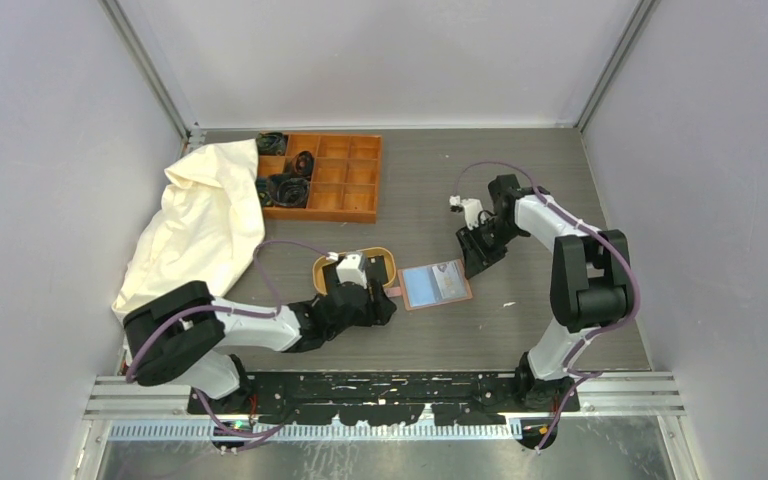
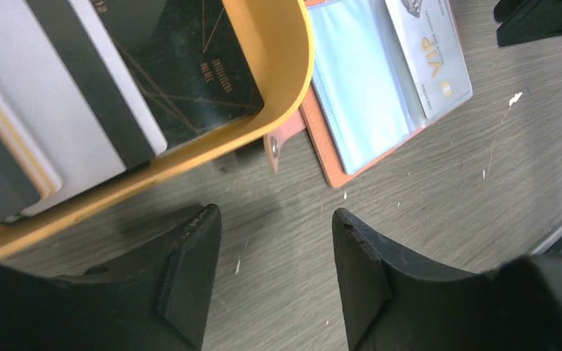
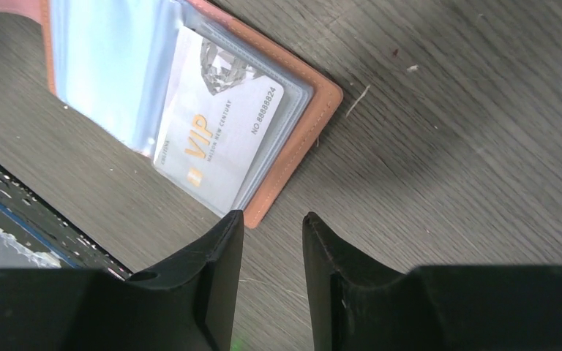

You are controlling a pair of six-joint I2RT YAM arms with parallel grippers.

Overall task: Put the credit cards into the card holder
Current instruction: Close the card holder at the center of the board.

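1 card holder (image 1: 423, 287), 1 tray (image 1: 318, 272), 1 box (image 1: 326, 213), 1 cloth (image 1: 200, 215)

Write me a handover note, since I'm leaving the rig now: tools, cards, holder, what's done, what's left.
Left tool: open, empty, over the table just off the tray rim.
Right tool: narrowly open, empty, by the holder's corner.
Holder lies open beside the tray.
Done: one white card sits in a holder sleeve.
Left: the cards in the tray go into the holder.
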